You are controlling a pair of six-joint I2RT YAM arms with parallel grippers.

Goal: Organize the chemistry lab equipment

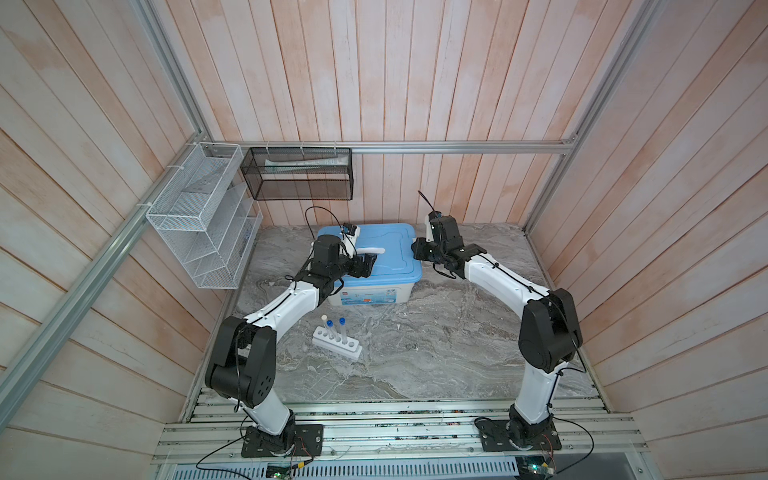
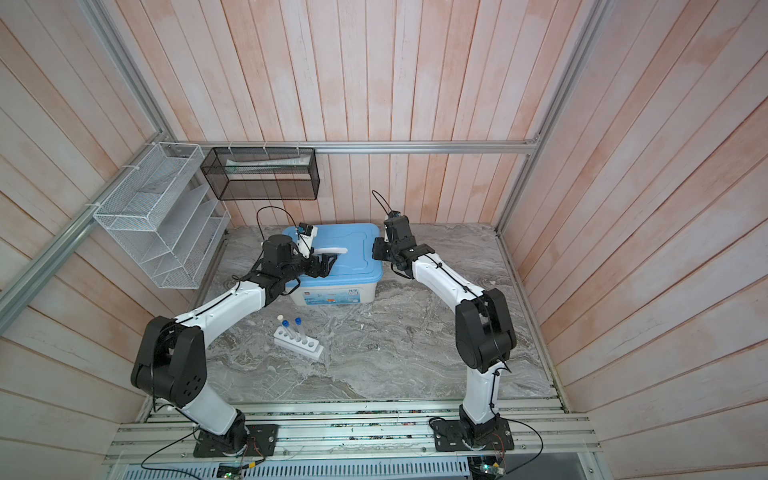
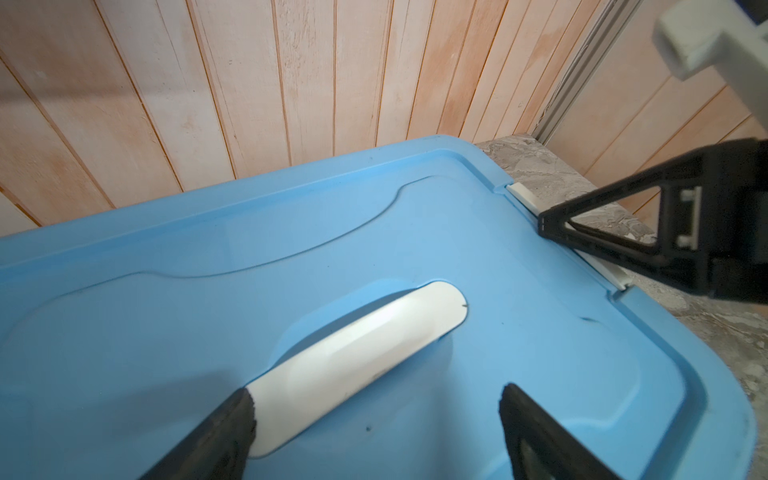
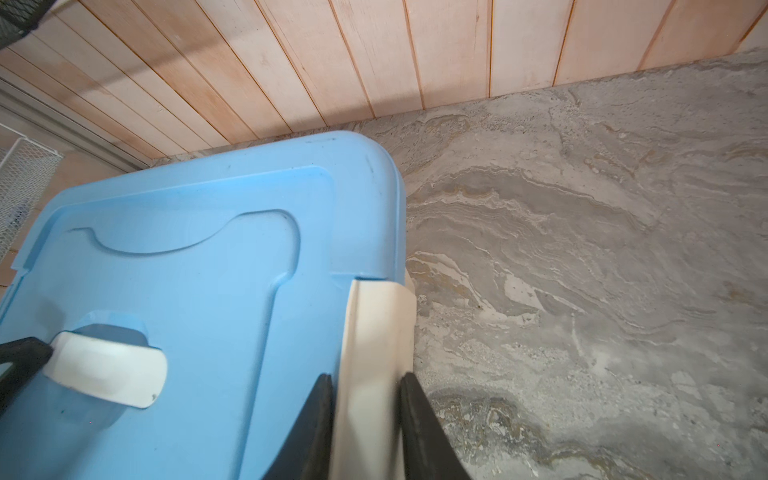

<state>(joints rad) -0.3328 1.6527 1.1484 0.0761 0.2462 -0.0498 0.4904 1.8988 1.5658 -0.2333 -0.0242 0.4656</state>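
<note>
A white rack [image 1: 336, 343] [image 2: 298, 343] stands in front of the bin with three thin clear capped tubes [image 1: 342, 328] upright in it, two with blue caps and one white. My left gripper [image 1: 368, 264] [image 3: 378, 395] is open just above the bin's blue lid [image 3: 415, 232], one fingertip at the near end of the white handle [image 3: 365, 353]. My right gripper [image 1: 415, 249] [image 4: 366, 377] is at the bin's right edge. Its two fingers press on either side of the white latch [image 4: 374, 332].
The white bin [image 1: 361, 295] sits at the back middle of the marble table [image 1: 436, 345]. A white wire shelf [image 1: 203, 216] hangs on the left wall. A black mesh basket [image 1: 299, 174] hangs on the back rail above the bin.
</note>
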